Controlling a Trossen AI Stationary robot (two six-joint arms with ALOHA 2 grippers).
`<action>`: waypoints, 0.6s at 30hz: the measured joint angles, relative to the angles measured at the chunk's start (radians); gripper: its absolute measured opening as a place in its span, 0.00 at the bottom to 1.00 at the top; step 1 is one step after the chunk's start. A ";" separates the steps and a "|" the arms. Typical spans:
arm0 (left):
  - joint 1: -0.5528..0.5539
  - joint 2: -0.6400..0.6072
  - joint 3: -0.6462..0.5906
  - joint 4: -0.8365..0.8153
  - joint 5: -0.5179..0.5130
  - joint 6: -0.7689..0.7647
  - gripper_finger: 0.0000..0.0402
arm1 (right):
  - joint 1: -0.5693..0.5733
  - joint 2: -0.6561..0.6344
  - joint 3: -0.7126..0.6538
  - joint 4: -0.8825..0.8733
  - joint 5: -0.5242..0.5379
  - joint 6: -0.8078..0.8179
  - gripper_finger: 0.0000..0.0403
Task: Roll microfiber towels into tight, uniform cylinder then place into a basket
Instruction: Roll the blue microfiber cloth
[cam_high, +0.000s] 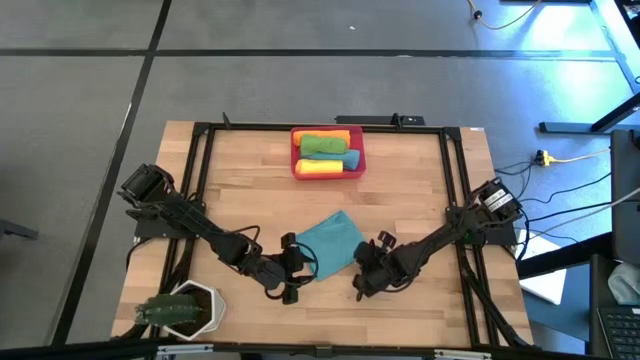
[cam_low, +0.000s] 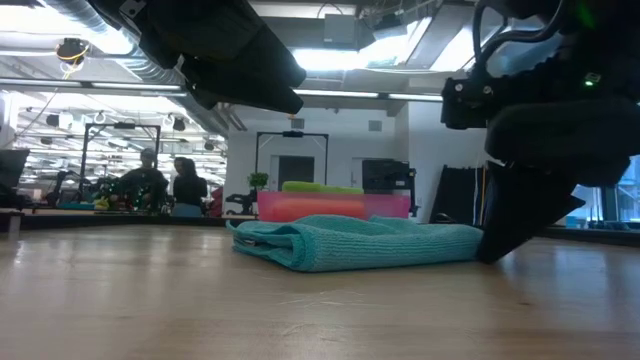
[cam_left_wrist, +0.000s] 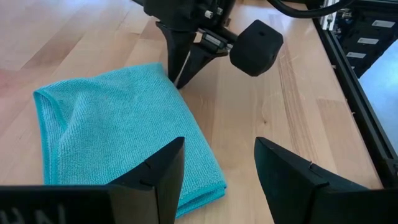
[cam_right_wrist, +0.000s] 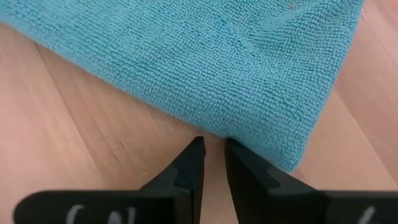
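Note:
A teal-blue towel (cam_high: 330, 243) lies folded flat at the table's middle; it also shows in the low view (cam_low: 360, 243). The red-pink basket (cam_high: 296, 150) at the far edge holds rolled green, orange and yellow towels. My left gripper (cam_left_wrist: 217, 174) is open and empty, just off the towel's near left corner (cam_high: 295, 272). My right gripper (cam_right_wrist: 212, 149) points down with its fingers almost together, a narrow slit between them. Its tips stand on the table at the towel's near right edge (cam_high: 360, 270), close to a corner (cam_right_wrist: 298, 163). My right gripper has its fingertips (cam_right_wrist: 194, 152) right at the towel's folded near right edge (cam_right_wrist: 214, 132), coming from above and slanting toward the towel. I cannot tell whether they touch the cloth. The towel lies flat on the table.
A white hexagonal pot with a green plant (cam_high: 185, 308) stands at the near left corner. Black frame rails (cam_high: 455, 200) run along the table's sides. Bare wood lies between the towel and the basket. People show in the room beyond the table (cam_low: 165, 185).

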 joint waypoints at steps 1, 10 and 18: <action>0.000 0.000 0.000 0.000 0.000 0.000 0.46 | 0.003 0.000 0.000 -0.002 0.000 0.000 0.17; -0.002 0.000 0.000 0.000 0.000 0.000 0.46 | 0.021 -0.001 0.001 -0.023 -0.009 0.001 0.17; 0.001 0.000 0.000 0.000 0.000 0.000 0.46 | 0.020 -0.018 0.000 -0.035 -0.057 -0.014 0.17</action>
